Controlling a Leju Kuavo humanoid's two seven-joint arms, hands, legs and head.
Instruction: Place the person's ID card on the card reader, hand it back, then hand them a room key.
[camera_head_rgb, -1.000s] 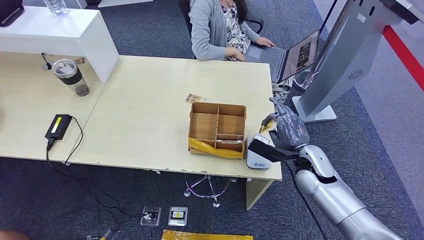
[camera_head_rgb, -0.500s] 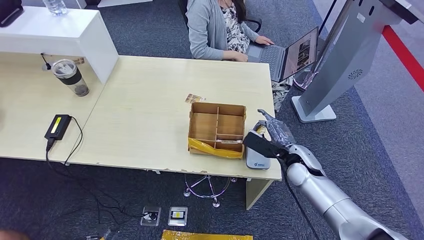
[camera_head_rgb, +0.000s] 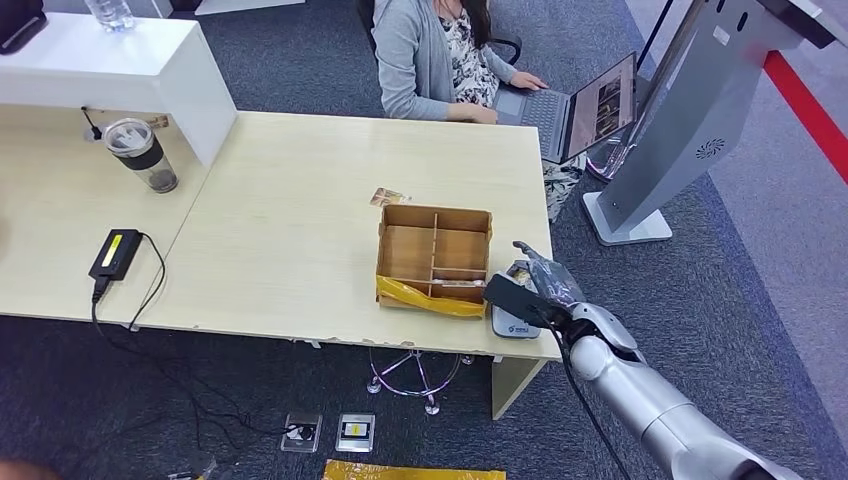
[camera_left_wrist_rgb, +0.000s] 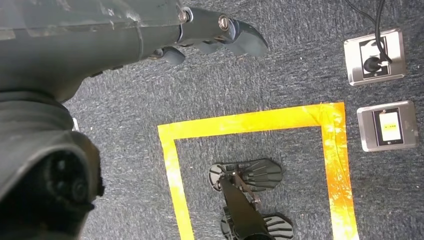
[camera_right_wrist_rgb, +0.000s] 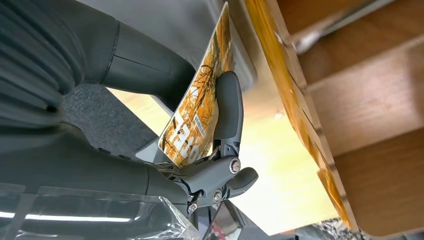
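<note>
1. Bright and even from overhead in the head view; pale glare off the desk (camera_head_rgb: 290, 200), short soft shadow under the white shelf (camera_head_rgb: 120, 70).
2. Sharp through the middle; slight bowing toward the corners.
3. Flat and clear over the carpet (camera_left_wrist_rgb: 280, 60) in the left wrist view; left hand (camera_left_wrist_rgb: 210, 30) dark, a little soft up close.
4. Mixed in the right wrist view: washed-out bright patch behind, right hand (camera_right_wrist_rgb: 200, 130) shaded, wooden box (camera_right_wrist_rgb: 360, 90) blurred, card (camera_right_wrist_rgb: 197, 110) fairly crisp.

The card reader (camera_head_rgb: 515, 318) sits on the table (camera_head_rgb: 290, 240) just right of the divided box (camera_head_rgb: 435, 258).
</note>
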